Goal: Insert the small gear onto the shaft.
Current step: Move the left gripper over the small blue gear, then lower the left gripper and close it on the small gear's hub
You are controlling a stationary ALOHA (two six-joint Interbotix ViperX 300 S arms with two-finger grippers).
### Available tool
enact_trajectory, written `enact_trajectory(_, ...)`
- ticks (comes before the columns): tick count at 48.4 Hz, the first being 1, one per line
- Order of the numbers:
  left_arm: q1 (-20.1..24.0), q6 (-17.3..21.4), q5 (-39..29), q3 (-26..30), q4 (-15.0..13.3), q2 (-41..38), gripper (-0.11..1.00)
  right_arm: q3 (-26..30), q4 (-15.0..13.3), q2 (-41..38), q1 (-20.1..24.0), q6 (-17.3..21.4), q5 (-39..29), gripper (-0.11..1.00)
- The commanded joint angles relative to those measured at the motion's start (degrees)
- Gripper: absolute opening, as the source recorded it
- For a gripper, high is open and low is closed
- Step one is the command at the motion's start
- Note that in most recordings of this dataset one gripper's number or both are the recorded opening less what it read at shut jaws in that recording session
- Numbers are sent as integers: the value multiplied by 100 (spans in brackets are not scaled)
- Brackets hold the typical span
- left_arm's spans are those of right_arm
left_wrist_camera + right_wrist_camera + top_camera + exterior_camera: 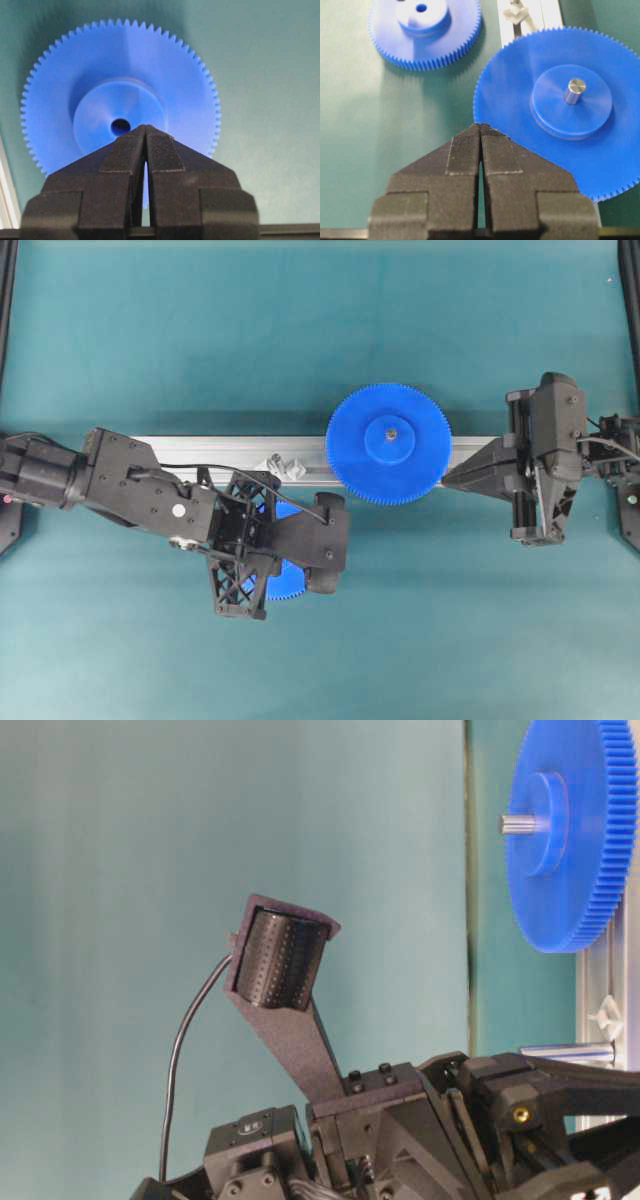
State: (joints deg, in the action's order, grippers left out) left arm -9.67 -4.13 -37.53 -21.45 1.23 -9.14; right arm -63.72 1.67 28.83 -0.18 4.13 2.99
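The grooved silver aluminium rail [210,452] ran across the matte teal desk [300,330], so I'll place everything off that. Sitting on the rail toward its right end was the wide blue gear [389,444], glossy plastic with fine teeth all round and a raised round hub, already on a short grey metal pin.

The small gear [120,107] lay flat on the desk just beside the rail's near edge, left of the big one; same blue plastic, finely toothed rim, raised hub, small dark centre hole. From overhead it was mostly hidden under the left arm.

The shaft [565,1051], a thin grey pin, stood on the rail left of the wide gear, with little angular silver fittings [284,466] at its base.

The left gripper [145,131] had its black, ribbed fingers pressed together with nothing between them, tips over the small gear's hub; I couldn't tell if they actually touched it. The right gripper [480,127] sat at the rail's right end, fingers also closed and empty, tips just beside the wide gear's rim.
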Motion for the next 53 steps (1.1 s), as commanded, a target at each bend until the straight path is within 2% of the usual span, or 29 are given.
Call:
enact_trajectory(1, -9, 9, -9, 158, 26, 97, -1, 105, 9, 18, -9, 62, 53, 1)
enact_trajectory(17, 44, -35, -18, 167, 26, 97, -1, 88, 9, 18, 0, 70, 62, 1)
enact_trajectory(22, 88, -18, 18, 176, 26, 97, 4, 88, 18, 26, 0, 70, 62, 1)
enact_trajectory(26, 105, -35, 44, 176, 26, 88, 19, 88, 18, 35, 9, 70, 62, 1)
enact_trajectory(35, 141, 0, 62, 167, 9, 79, 73, 79, 26, 44, 18, 70, 62, 1)
enact_trajectory(39, 132, 9, 149, 167, 26, 70, 89, 79, 26, 35, 18, 70, 62, 1)
enact_trajectory(42, 141, 18, 193, 149, 26, 62, 93, 79, 26, 35, 18, 70, 62, 1)
enact_trajectory(53, 193, 79, 193, 167, 9, -9, 92, 79, 26, 35, 18, 70, 62, 1)
